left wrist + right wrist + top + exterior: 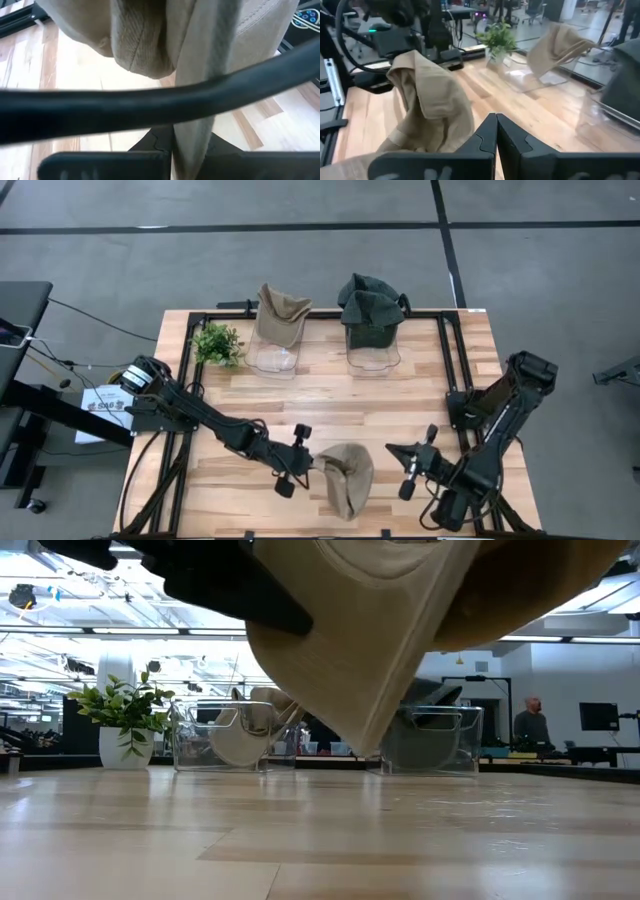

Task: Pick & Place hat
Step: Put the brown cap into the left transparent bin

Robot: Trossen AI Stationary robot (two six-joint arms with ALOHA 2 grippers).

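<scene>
Left gripper [300, 467] clamps a tan hat [345, 478], lifted off the table [330, 405]; right gripper [393, 450], closed and empty, sits beside the hat.

Tan hat [150, 45] in L gripper [172, 150]

open lab hall – concrete floor [560, 270], ceiling lights [110, 632], monitors [598, 716].

I can read no text anywhere. The white sheet [104, 402] beside the left arm's base carries dark print, but from my overhead view it is too small to make out any word.
</scene>
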